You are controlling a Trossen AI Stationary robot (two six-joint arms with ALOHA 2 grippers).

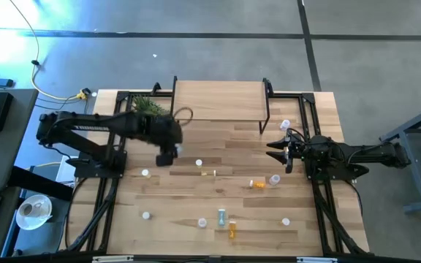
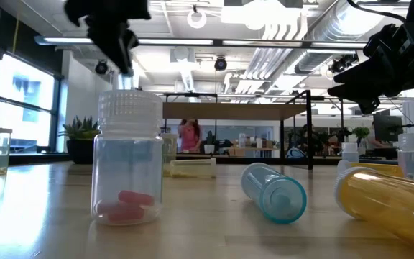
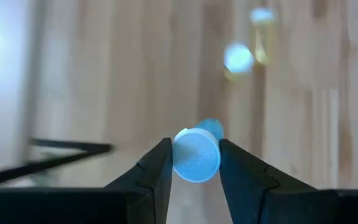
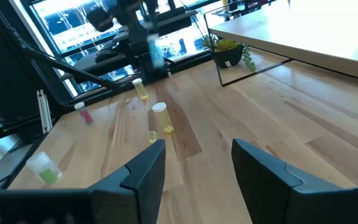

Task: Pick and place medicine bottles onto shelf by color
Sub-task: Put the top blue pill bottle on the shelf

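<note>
My left gripper (image 1: 168, 155) is over the table's left middle, in front of the shelf (image 1: 218, 101), shut on a pale blue medicine bottle (image 4: 156, 53) with a white cap. Other medicine bottles lie scattered on the table: a yellow one (image 1: 209, 173), an orange one (image 1: 257, 184), a blue one (image 1: 222, 216) on its side and another orange one (image 1: 232, 230). A clear bottle (image 2: 126, 158) with pink pills stands upright. My right gripper (image 4: 197, 165) waits open at the table's right side, with nothing between its fingers. My left gripper pinches the blue bottle's white cap (image 3: 178, 158) between its two fingers, one on each side of the cap. The fingers come from above, slanting steeply down. The bottle's blue body (image 3: 211, 127) hangs below the fingers, lifted clear of the table.
A small green plant (image 1: 148, 106) stands at the shelf's left end. White-capped bottles stand near the left (image 1: 145, 173), near front (image 1: 146, 215) and right (image 1: 286, 221), and one beside the shelf's right leg (image 1: 285, 126). Black frame rails run along both table sides.
</note>
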